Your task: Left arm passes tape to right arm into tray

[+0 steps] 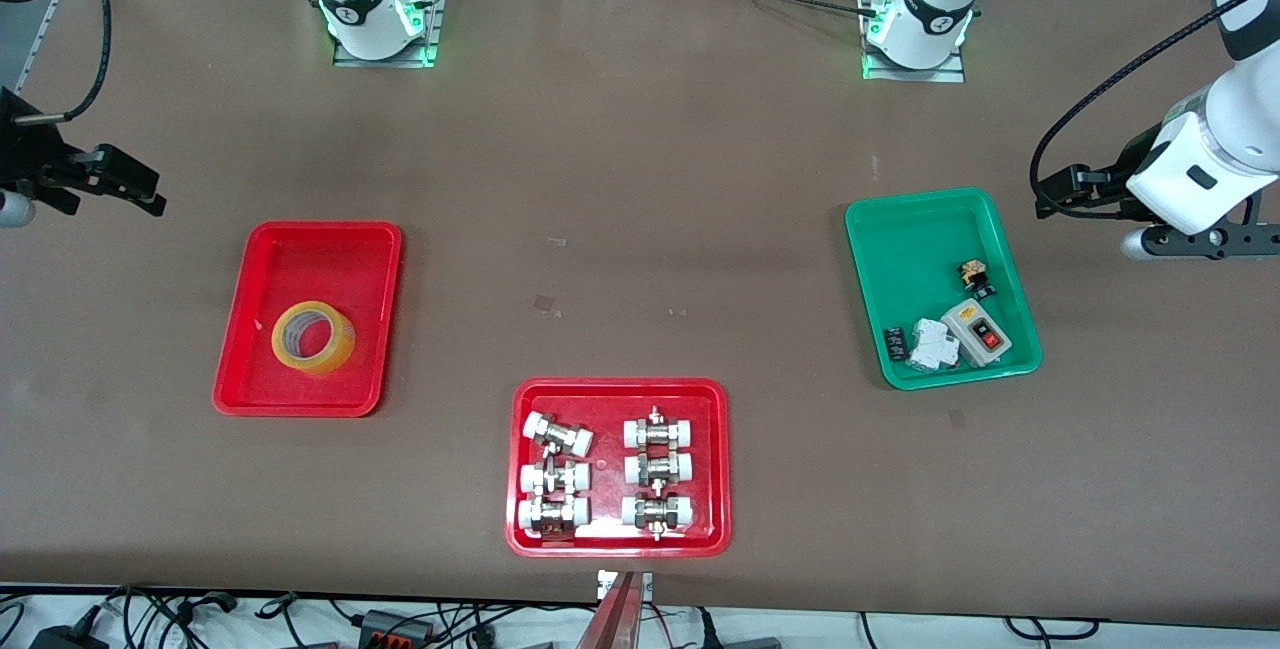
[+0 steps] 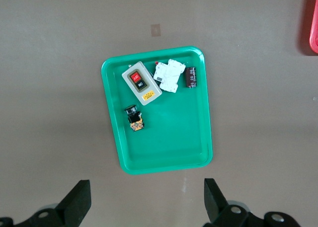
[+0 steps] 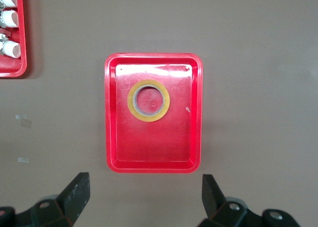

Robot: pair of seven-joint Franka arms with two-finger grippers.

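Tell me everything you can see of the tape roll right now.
The ring-shaped roll of yellowish translucent packing tape has a pale inner core and an open centre. It lies flat on the floor of the plain shallow red plastic tray toward the right arm's end of the table, roughly mid-tray, clear of the rim. Only the tray touches it; no gripper is on it.

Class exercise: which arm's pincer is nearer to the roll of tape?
Right. The right pincer hangs open just off the red tray holding the tape. The left pincer, also open, hangs by the green tray at the table's left-arm end.
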